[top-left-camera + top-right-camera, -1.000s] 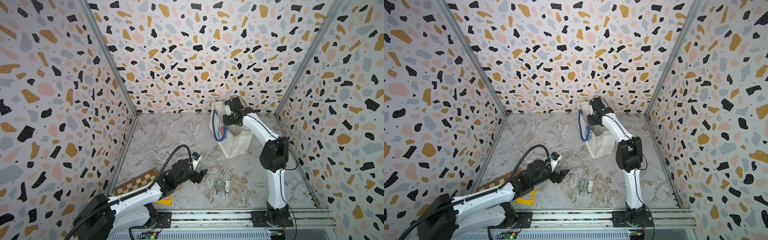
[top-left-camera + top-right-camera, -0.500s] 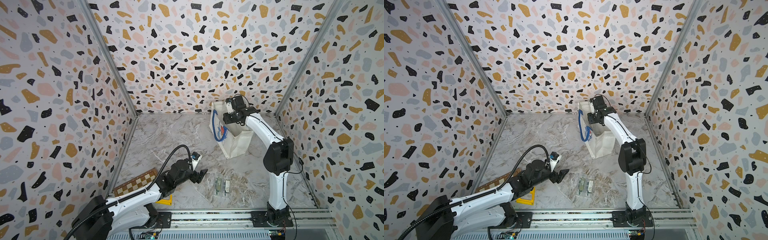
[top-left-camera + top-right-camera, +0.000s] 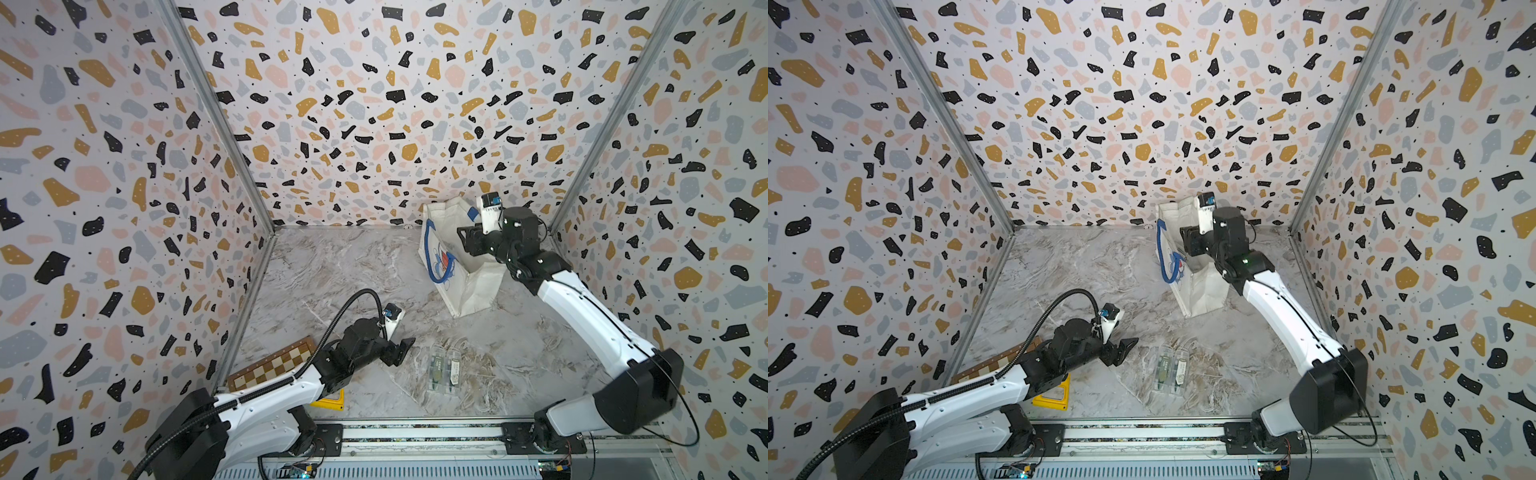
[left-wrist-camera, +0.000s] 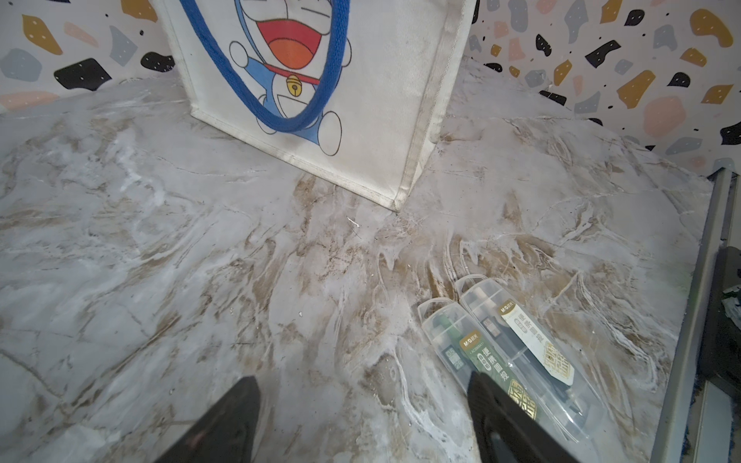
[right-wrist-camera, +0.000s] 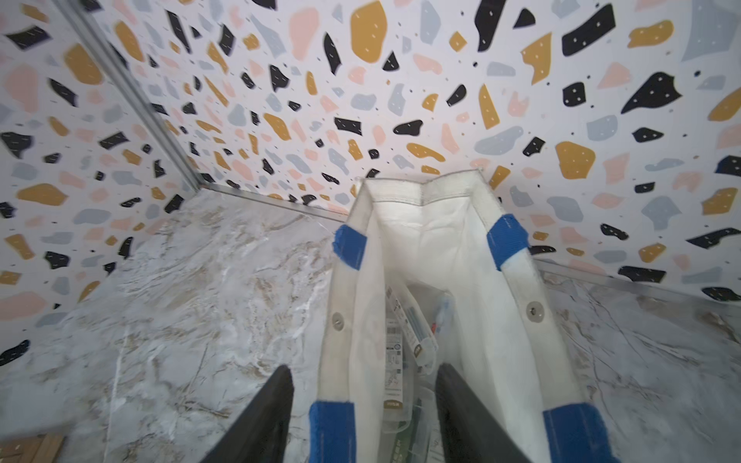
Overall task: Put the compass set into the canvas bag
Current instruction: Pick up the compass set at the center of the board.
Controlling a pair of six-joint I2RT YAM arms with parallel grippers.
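Bag (image 3: 465, 286): upright, back right corner of desk (image 3: 353, 270), packs (image 5: 405, 340) inside. Right gripper (image 3: 464, 241): apart over mouth, release likely. Sets (image 3: 444, 370), two: front edge. Left gripper (image 3: 401, 352): apart beside them, ready to pick.

The white canvas bag (image 3: 478, 291) stands open; two clear-cased compass sets (image 3: 437, 370) lie side by side nearby.

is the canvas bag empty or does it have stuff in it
Not empty. The right wrist view looks into the canvas bag and shows a clear labelled package inside.
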